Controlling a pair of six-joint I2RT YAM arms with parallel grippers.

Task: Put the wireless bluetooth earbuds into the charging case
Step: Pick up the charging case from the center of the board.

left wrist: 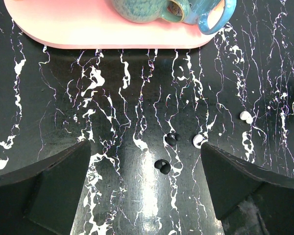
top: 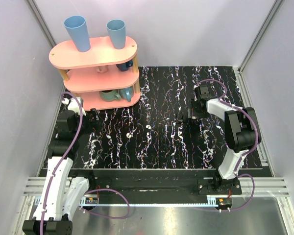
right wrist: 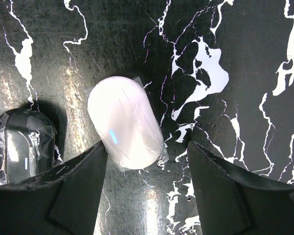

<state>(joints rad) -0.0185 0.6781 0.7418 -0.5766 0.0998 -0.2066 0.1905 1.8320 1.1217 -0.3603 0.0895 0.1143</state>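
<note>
Black marbled tabletop [top: 157,147], with a pink rack [top: 95,56] at the far left. My right gripper [right wrist: 147,146] hangs over the white charging case [right wrist: 125,122], jaws spread. The case lies flat between the fingers, close against one and clear of the other; nothing is gripped. A black case [right wrist: 22,142] lies just beside it. My left gripper [left wrist: 144,147] is spread wide and empty. Two white earbuds [left wrist: 198,141] lie loose on the table ahead of it, near a black pair [left wrist: 172,139].
</note>
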